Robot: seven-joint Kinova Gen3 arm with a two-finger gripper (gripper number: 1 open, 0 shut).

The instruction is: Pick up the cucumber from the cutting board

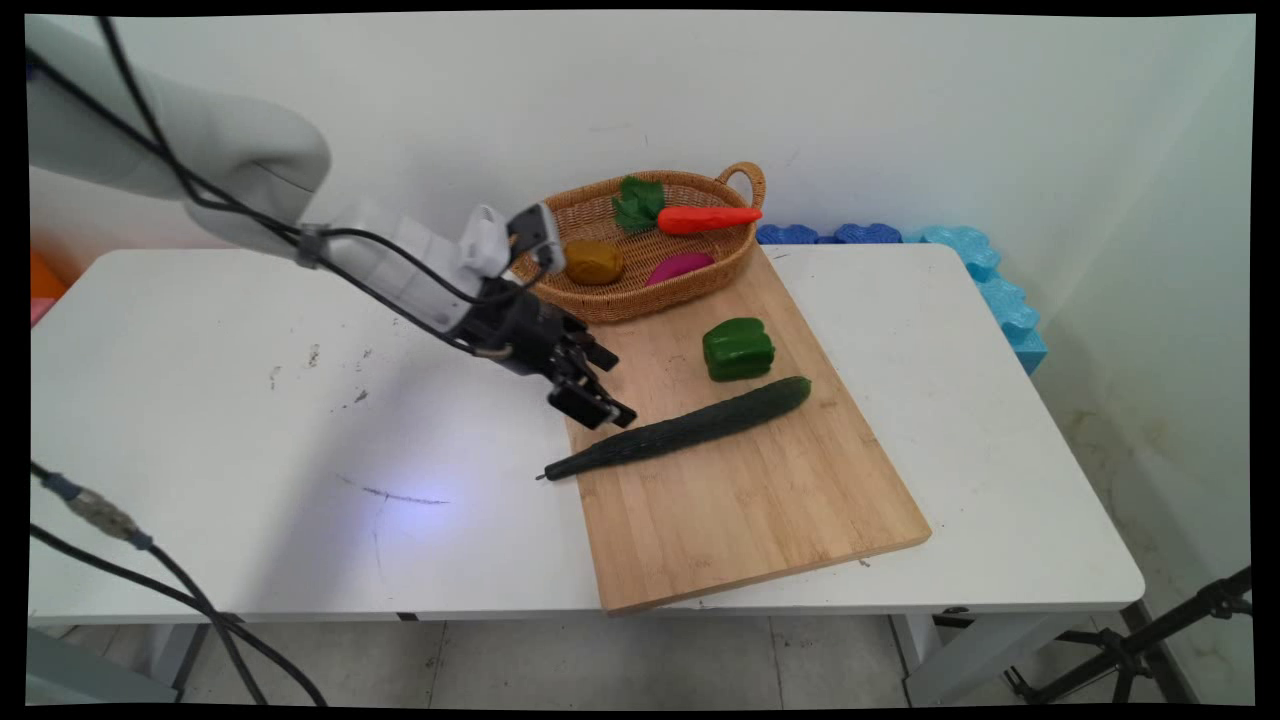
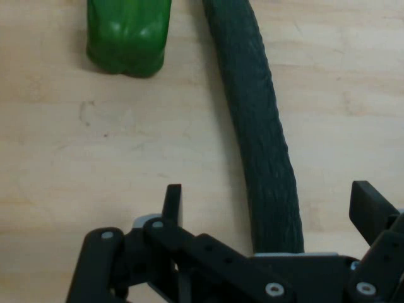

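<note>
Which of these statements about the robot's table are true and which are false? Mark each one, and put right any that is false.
1. The cucumber lies on the wooden cutting board, its thin end poking past the board's left edge. True.
2. The gripper is shut on the green pepper. False: its fingers are open, one on each side of the cucumber, and the pepper lies apart on the board.
3. The carrot rests in the wicker basket. True.
4. The basket stands at the board's near end. False: it stands at the far end, by the wall.
5. The pepper sits between the basket and the cucumber. True.
</note>
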